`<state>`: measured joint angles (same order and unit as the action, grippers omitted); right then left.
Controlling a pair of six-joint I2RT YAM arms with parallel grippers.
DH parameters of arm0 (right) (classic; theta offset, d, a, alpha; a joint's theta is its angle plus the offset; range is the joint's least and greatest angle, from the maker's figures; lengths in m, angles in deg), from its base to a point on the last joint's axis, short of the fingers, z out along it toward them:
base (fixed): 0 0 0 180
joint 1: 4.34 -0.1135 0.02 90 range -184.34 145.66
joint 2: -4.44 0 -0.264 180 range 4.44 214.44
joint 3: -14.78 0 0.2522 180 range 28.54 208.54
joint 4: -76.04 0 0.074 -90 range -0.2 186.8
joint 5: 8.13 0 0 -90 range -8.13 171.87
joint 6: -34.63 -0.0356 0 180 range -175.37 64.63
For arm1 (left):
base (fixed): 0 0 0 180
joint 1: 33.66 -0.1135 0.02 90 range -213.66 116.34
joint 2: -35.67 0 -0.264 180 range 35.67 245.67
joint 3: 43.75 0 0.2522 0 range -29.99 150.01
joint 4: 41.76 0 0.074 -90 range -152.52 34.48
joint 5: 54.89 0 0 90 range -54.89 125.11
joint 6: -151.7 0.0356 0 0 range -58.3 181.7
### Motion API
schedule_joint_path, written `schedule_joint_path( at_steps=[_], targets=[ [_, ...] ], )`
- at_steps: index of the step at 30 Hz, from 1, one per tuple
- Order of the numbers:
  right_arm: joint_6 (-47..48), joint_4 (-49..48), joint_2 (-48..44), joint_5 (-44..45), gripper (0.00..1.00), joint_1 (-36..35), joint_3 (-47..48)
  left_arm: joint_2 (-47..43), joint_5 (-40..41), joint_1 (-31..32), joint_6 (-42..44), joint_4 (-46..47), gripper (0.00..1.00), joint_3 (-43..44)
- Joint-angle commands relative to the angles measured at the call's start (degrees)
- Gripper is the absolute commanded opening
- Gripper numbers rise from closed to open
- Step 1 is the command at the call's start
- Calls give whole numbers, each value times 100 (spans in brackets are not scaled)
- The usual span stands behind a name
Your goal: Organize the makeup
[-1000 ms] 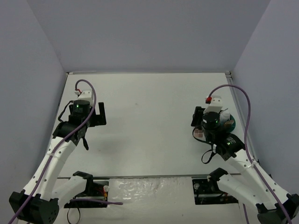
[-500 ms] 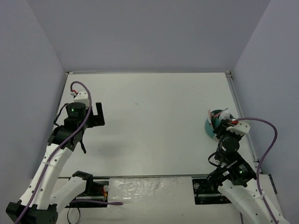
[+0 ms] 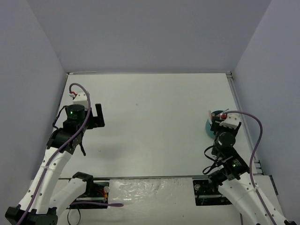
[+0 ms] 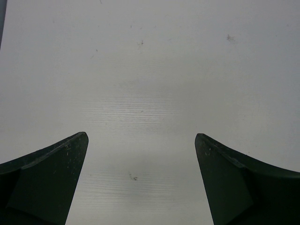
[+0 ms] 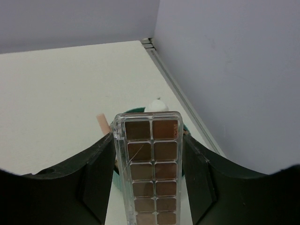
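The right gripper (image 5: 148, 140) was pinching the eyeshadow palette (image 5: 146, 183) across its narrow width, one finger on each long edge, and holding it up off the table right next to the round teal tub (image 5: 135, 111).

My read is that this thing's light and stiff, but the glossy clear lid looks slippery and the powder pans probably wouldn't survive a drop. The long edges seemed like the right place to hold it (squeezing the flat lid could crack it).

The tub already had a whitish bottle (image 5: 157, 105) poking up at the back and a pink stick (image 5: 102, 123) leaning on the left, so both looked like they'd crowd the palette this close to the tub. The side wall (image 5: 234, 70) was close on the right too.

The left gripper (image 4: 140, 154) was spread wide with nothing in it, over bare table (image 4: 150, 70), well away from all this.
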<state>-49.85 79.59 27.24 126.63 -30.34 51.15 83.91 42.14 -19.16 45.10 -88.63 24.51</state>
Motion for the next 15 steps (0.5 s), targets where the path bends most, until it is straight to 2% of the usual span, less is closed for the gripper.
schedule_joint_path(
  at_steps=[1,5,9,13,15],
  targets=[
    [371,-693,599,-1564,0,172,538,-70,-44,-18,-19,339,97,91],
    [403,-671,1172,-2799,0,200,844,-42,-147,-26,-1,378,97,68],
    [191,22,2160,-3912,0,184,1663,17,-307,-26,8,453,97,43],
    [-439,1222,3237,-4112,0,-86,2442,60,-307,-35,33,462,97,26],
    [-872,1443,3459,-3922,0,-338,2513,71,-358,-35,52,531,97,8]
  ],
)
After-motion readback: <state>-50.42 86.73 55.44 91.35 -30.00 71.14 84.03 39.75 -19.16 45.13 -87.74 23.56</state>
